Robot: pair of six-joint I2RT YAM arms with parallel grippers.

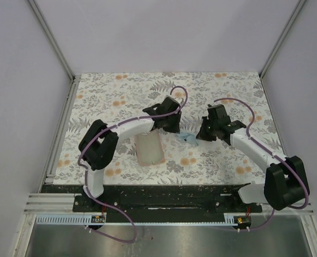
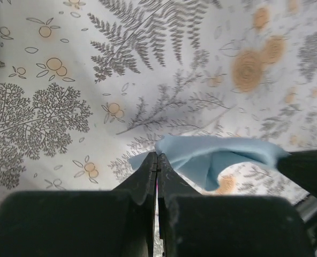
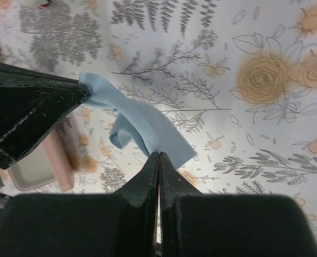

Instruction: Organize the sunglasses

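From above, both arms meet over the middle of the counter (image 1: pixel 228 91). The left claw (image 1: pixel 175 130) and right claw (image 1: pixel 199 137) sit close together, with a small blue cloth (image 1: pixel 188 138) stretched between them. Just beside them, on the left arm's side, a pink case (image 1: pixel 149 150) lies open. Its pale inside shows no frame that I can make out. No sunglasses can be found here, and the arms may be hiding them.

The left wrist view shows the left claw (image 2: pixel 157 160) clenched on one corner of the cloth, which hangs clear of the counter.

The right wrist view shows the right claw (image 3: pixel 158 158) pinched tight on the opposite edge. A slice of the open case at lower left looks empty, and again no sunglasses show.

The step in hand looks like folding or laying out the cloth, likely for the case. The next move calls for both claws to travel together, so neither corner is pulled free
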